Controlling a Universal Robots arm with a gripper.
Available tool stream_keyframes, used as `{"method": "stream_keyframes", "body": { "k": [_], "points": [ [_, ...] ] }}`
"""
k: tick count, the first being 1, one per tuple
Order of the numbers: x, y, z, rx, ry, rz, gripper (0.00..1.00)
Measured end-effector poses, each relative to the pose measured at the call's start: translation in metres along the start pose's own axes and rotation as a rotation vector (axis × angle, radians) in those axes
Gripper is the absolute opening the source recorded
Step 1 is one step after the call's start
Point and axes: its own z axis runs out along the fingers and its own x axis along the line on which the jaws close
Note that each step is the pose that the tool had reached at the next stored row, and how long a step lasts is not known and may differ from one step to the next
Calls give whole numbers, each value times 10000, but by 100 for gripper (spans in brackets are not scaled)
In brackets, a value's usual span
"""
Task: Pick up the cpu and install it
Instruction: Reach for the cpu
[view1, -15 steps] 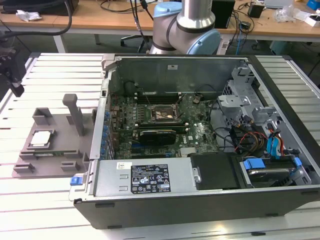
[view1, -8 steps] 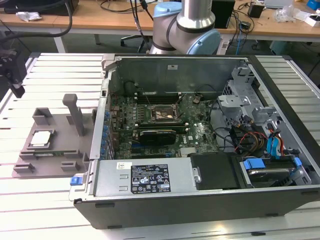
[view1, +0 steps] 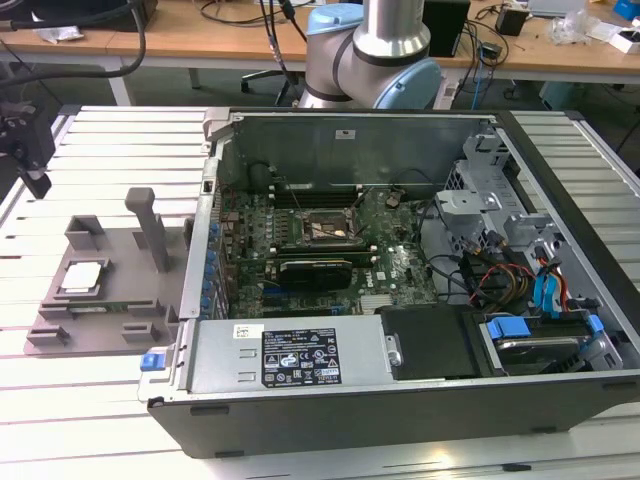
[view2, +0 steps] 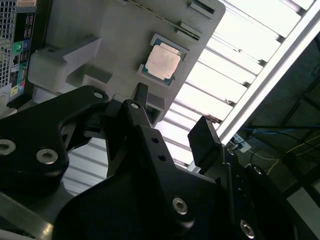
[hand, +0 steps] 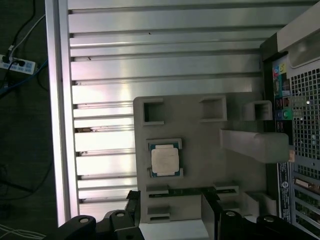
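- Slatted metal table carries an open computer case. A grey tray sits just beside the case on the exterior view's left, and desks with cables stand beyond.
- We see the cpu lying flat in a square pocket of the tray, silvery top up, towards the tray's side away from the case.
- Our arm rises from behind the case's far wall.
- In the second wrist view the black gripper hangs over the tray. Its jaws are spread with nothing between them.
- We see the cpu just beyond the fingertips, clear of them.
- In the first wrist view the cpu lies in line with the gap of the gripper.
- Inside the case, the socket sits on the green board, well apart from the cpu.
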Motion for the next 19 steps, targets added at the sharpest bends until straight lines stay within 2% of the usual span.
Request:
{"method": "stream_keyframes", "body": {
  "k": [19],
  "points": [
    [2, 0, 80, -1, 0, 0, 60]
  ]
}}
